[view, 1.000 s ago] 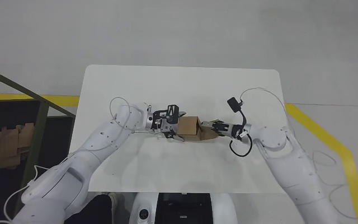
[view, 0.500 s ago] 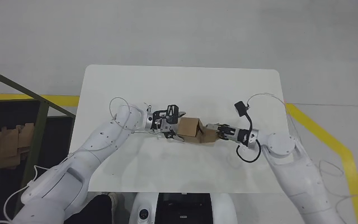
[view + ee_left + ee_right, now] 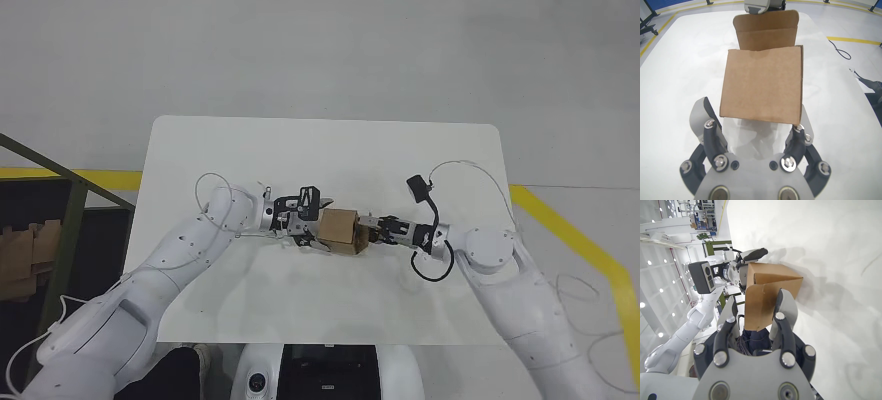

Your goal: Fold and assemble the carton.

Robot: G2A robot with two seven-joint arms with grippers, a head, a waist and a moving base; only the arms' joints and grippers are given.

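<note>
**Close the end flap squarely**

Carton [image 3: 338,229] sits central on the table [image 3: 250,160]; left gripper [image 3: 320,231], at its 9 o'clock, clamps its sides; right gripper [image 3: 368,232], at 3 o'clock, is spread open around the flap [image 3: 759,308]; push it flat toward 9 o'clock, clamp held firm.

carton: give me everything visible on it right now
The carton is plain brown corrugated cardboard, lying on the white table about mid-table between both arms. Its top panel is flat; the body looks squared up but not closed. At the end toward the right arm a flap with rounded corners and a crease sticks out unfolded, between the open fingers of the right gripper, against one of them. The left gripper is at the opposite end; its hold is unclear.
</note>
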